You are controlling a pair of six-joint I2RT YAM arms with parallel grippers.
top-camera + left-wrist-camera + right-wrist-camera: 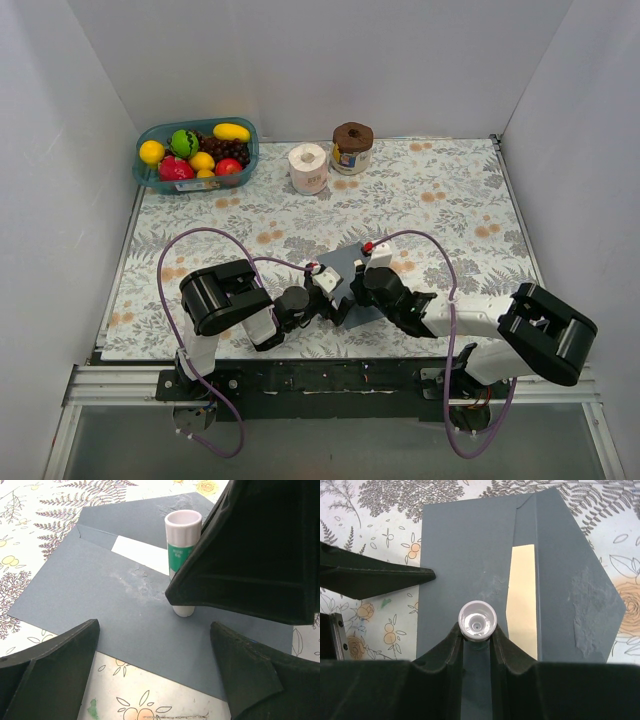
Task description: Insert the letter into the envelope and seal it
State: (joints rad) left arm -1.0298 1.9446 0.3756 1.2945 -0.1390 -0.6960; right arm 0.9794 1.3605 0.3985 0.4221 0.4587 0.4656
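Note:
The dark grey envelope (341,263) (95,600) (465,550) lies flat on the flowered cloth with its pointed flap (580,575) folded open. A cream strip of the letter (522,600) (140,554) shows at the envelope's mouth; the rest is inside. My right gripper (477,636) (372,272) is shut on a white glue stick (477,621) (181,535) with a green label, standing upright with one end on the envelope. Dried-looking glue smears (585,605) mark the flap. My left gripper (155,672) (335,300) hangs open over the envelope's near edge, holding nothing.
At the back stand a teal basket (246,150) of toy fruit, a white paper roll (308,168) and a brown-lidded jar (352,147). White walls close in on three sides. The left gripper's finger (375,575) reaches over the envelope's edge.

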